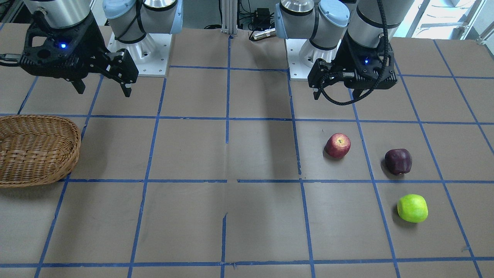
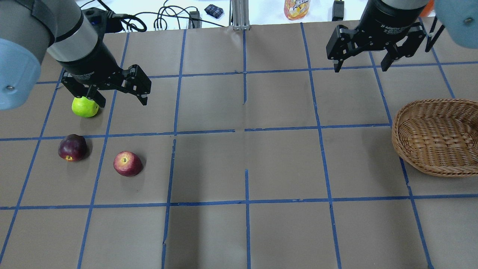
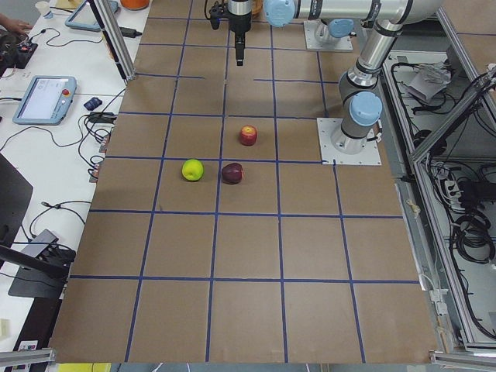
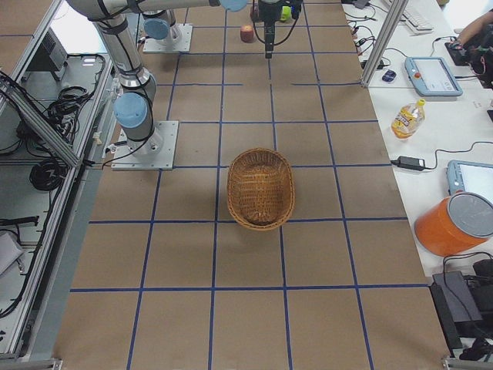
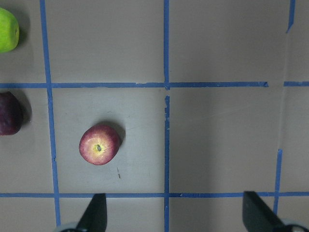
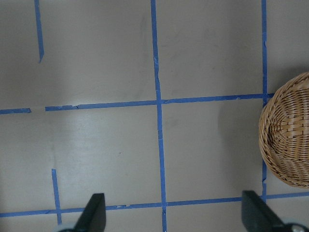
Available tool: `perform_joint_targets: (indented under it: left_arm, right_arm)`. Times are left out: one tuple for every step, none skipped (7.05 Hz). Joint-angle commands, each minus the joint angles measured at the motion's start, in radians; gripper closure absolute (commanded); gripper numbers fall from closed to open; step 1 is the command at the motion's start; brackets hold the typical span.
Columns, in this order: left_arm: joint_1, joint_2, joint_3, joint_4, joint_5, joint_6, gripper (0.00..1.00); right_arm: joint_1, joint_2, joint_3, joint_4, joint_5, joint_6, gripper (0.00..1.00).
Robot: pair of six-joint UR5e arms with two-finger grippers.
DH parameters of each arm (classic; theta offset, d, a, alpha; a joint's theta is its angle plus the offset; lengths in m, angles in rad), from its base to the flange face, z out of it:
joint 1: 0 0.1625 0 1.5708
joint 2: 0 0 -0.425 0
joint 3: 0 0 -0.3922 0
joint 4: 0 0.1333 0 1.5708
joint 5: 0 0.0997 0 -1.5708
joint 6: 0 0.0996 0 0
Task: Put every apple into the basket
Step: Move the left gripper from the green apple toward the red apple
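Three apples, all on the robot's left half of the brown paper-covered table (image 2: 283,164), each standing free with none touching another. The red apple with yellowish speckles (image 2: 127,163) is the one closest to table centre, stem end up. The dark maroon-purple apple (image 2: 72,147) is near it on the left, one square of the blue tape grid (image 2: 209,130) over, in the same row. The bright lime green apple (image 2: 85,107) is one square farther from the robot than the maroon one, in the same column. The oval light-brown wicker basket (image 2: 407,149) sits on the right part of the table, well apart from all three apples and partly cut off by the overhead view. The left gripper (image 2: 122,99) hangs above the apple area with its fingers spread wide and nothing between them. In the overhead view one finger overlaps the green apple, but the front view shows the gripper up off the table and clear of the fruit. Its wrist camera looks straight down on the red apple, just ahead of the fingertips. The right gripper (image 2: 360,67) is also spread wide and holds nothing, up above the table on the right, left of and beyond the basket. Its wrist camera shows the basket at the right edge.
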Motion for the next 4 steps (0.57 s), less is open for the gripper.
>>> perform_joint_targets:
  left_arm:
    - [0.000,0.004,-0.004,-0.003,0.000,0.001,0.00]
    - [0.000,0.012,-0.007,-0.010,0.004,0.012,0.00]
    - [0.021,0.018,-0.024,-0.014,0.004,0.052,0.00]
    - [0.047,0.024,-0.071,-0.012,0.003,0.069,0.00]
  right_arm:
    - [0.000,0.001,0.000,0.000,0.001,0.000,0.00]
    - [0.000,-0.001,0.000,0.000,-0.001,0.000,0.00]
    - [0.000,0.002,-0.002,0.000,0.001,0.002,0.00]
    - [0.000,0.005,-0.003,0.000,0.001,0.002,0.00]
